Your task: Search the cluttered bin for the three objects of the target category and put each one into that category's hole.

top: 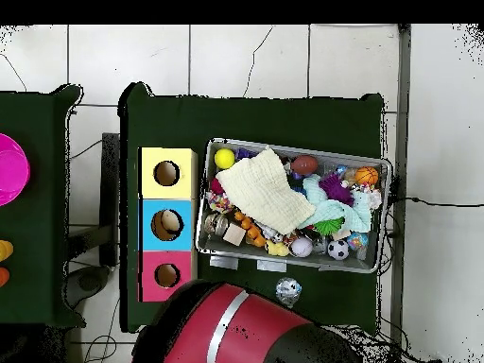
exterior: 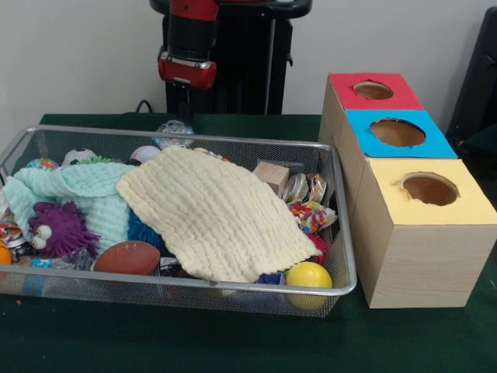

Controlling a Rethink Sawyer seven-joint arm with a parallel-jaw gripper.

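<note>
The end effector hangs behind the bin — clutter lies forward and below. Its opening cannot be told; the holes stand beside the bin.

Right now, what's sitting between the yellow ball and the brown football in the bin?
In the front view, the pale yellow cloth drapes down between the yellow ball and the football.

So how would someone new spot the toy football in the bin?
Start at the wire bin on the green table. Follow its front wall toward the end away from the boxes. The football lies there beside a purple spiky toy: brown, oval and smooth.
</note>
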